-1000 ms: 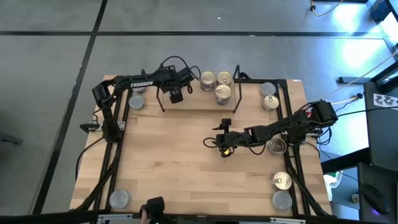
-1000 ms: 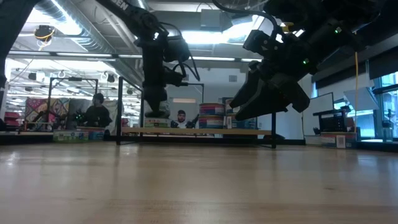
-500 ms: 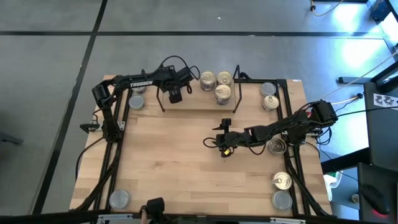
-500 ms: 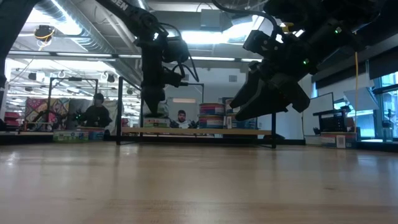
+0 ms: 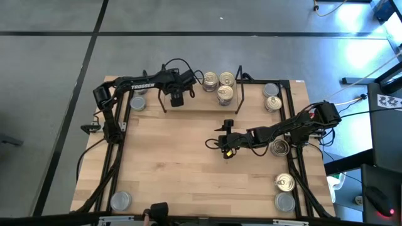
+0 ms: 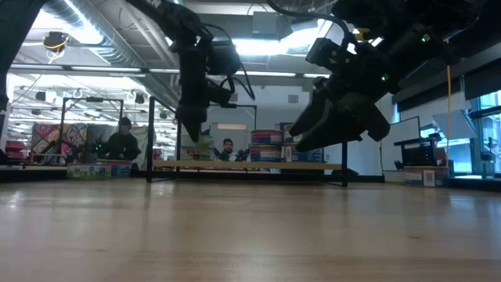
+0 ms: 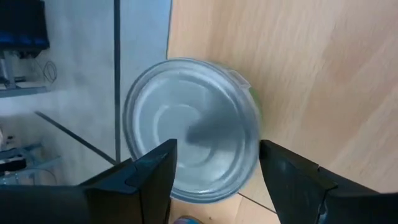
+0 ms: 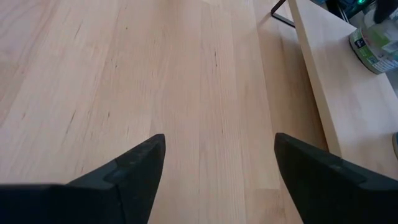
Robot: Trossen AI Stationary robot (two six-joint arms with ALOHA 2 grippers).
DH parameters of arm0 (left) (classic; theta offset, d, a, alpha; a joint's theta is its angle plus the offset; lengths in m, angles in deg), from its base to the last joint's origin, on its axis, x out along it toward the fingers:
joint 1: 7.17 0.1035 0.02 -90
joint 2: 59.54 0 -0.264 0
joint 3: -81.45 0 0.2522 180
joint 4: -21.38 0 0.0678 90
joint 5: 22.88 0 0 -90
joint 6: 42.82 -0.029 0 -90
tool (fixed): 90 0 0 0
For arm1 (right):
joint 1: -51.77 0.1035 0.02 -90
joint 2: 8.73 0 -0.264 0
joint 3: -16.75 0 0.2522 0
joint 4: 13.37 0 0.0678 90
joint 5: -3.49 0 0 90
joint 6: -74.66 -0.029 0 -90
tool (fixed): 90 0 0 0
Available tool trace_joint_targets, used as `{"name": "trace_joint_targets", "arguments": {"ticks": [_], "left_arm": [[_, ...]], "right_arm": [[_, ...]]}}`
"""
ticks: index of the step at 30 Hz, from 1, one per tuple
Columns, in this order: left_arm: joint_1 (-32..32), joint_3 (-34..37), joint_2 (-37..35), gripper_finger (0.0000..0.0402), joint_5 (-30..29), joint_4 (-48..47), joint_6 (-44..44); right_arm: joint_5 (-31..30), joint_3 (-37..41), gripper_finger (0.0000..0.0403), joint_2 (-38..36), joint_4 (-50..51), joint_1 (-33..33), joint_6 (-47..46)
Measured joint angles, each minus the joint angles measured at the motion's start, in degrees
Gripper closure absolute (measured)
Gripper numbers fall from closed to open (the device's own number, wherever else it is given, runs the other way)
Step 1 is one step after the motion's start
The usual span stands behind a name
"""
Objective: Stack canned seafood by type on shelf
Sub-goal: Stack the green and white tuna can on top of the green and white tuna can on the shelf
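I am holding the left gripper point(image 5: 176, 98) above the left end of the shelf point(image 5: 201, 103), and its fingers are standing apart with nothing between them. Directly below it, framed by the two dark fingers point(image 7: 146, 180) in the left wrist view, a grey-topped can point(image 7: 191, 129) is sitting at the board's edge. I judge the can is there because that end is being kept for the plain silver kind, and I am hanging over it with the jaws spread so they can clear its sides.

To the right of that gripper, three gold-topped cans point(image 5: 220, 85) are clustering at the shelf's other end, touching or nearly so. That grouping reads to me as the second type's spot, set well apart from the grey one so the kinds do not mix.

I am parking the right gripper point(image 5: 221, 145) over bare tabletop point(image 5: 169, 163) in front of the shelf, its fingers also wide and empty; the right wrist view is showing only wood grain beneath it and the shelf board off to one side. I judge it is waiting there to stay out of the left arm's way.

Loose cans are lying well away from both grippers: two by the left arm's base point(image 5: 137, 99), two beyond the shelf's right frame point(image 5: 272, 98), one beside the right arm point(image 5: 279, 148), and others near the table's front corners point(image 5: 284, 183). So I judge the sorting is only partly done.
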Motion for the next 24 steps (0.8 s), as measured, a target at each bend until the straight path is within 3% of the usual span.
{"name": "trace_joint_targets", "arguments": {"ticks": [24], "left_arm": [[3.3,-0.3,0.0,0.0176,-0.7,4.1,-0.2]], "right_arm": [[0.0,0.0,0.0104,0.0,-0.2,0.1,0.0]]}}
